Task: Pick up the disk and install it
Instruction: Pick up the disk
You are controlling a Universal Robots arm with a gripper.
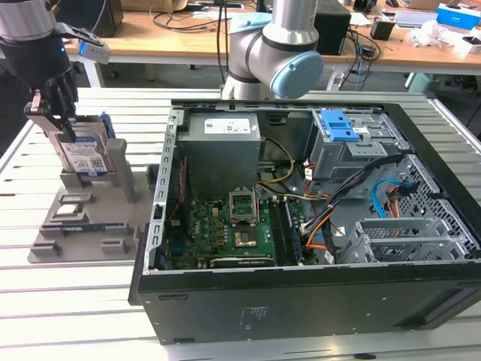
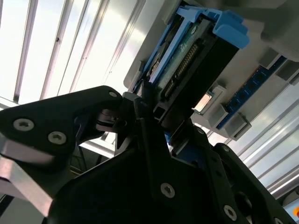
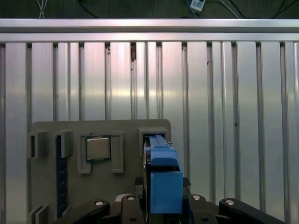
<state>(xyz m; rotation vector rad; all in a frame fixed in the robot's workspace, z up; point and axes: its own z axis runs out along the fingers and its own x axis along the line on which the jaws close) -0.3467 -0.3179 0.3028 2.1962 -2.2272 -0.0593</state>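
Gripper (image 1: 60, 124) at the parts holder (image 1: 83, 241), jaws closed on the disk (image 1: 84, 158).

The disk stands on edge in a slot of the grey moulded holder, so its upper end is free for a grasp from above; the black jaws press both flat faces (judged from both wrist views). Bright blue plastic frame, silver metal body, printed label. The holder lies on the ribbed aluminium surface (image 1: 45, 316), at the exterior view's left, beside the open computer case (image 1: 225, 308). A square processor chip (image 3: 97, 148) sits in a neighbouring recess.
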